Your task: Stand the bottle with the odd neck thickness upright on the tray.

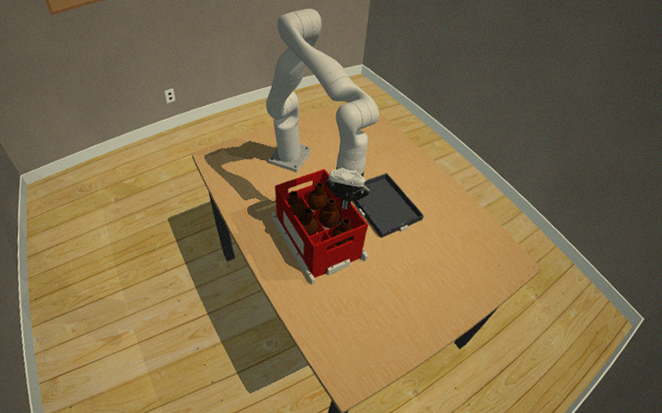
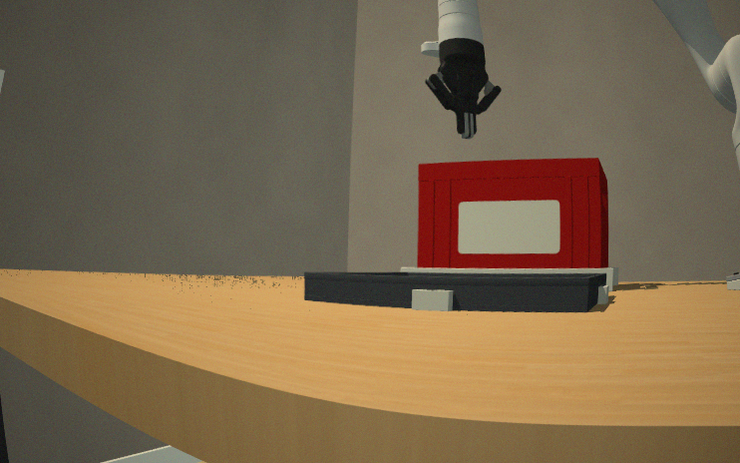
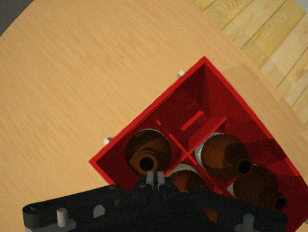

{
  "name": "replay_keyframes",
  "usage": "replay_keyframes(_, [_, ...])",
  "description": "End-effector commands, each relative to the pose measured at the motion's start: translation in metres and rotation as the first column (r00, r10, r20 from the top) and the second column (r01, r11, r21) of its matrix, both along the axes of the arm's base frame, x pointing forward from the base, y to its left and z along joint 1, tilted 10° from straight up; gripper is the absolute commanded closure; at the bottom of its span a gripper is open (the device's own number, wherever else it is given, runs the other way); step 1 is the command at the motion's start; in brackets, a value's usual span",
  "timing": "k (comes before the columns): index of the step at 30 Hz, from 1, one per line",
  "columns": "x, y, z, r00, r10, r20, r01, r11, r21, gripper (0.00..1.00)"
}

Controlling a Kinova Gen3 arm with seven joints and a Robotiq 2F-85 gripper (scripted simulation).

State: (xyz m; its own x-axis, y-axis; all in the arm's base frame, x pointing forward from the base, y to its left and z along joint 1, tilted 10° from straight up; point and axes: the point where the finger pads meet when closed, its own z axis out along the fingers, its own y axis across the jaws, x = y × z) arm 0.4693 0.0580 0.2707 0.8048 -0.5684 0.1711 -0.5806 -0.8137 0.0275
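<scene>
While all five brown bottles stand in the red crate, the odd one is somewhere among them, and which neck differs, I cannot tell from here! One bottle stands at the crate's end with the handle slot facing the top view; another is near the middle, with a third, a fourth and a fifth filling out the line-up.

Up above, it's the gripper, clenched tight on nothing, fingertips together and pointing down, and the exterior view shows daylight between them and the crate's rim! From the wrist, those tips overlap the picture just beside a dark bottle mouth.

Out to the side, the dark tray lies near the crate, no bottle on it. Pale blocks sit low beside both, one of them at the crate's end, another against the tray. And behind it all, the white arm arches up from its base plate on the wooden table!
</scene>
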Motion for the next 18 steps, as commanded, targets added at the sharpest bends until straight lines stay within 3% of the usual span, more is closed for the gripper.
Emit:
replay_keyframes(1, [-0.016, -0.018, 0.006, 1.000, -0.008, 0.005, 0.008, 1.000, 0.001, 1.00])
replay_keyframes(8, [-0.083, -0.074, 0.006, 1.000, -0.010, 0.005, 0.010, 1.000, -0.002, 1.00])
replay_keyframes(10, [-0.083, -0.074, 0.006, 1.000, -0.010, 0.005, 0.010, 1.000, -0.002, 1.00])
replay_keyframes(14, [-0.128, -0.102, 0.000, 1.000, -0.008, 0.004, 0.008, 1.000, 0.002, 1.00])
replay_keyframes(18, [-0.149, -0.112, -0.004, 1.000, -0.007, 0.004, 0.007, 1.000, 0.005, 1.00])
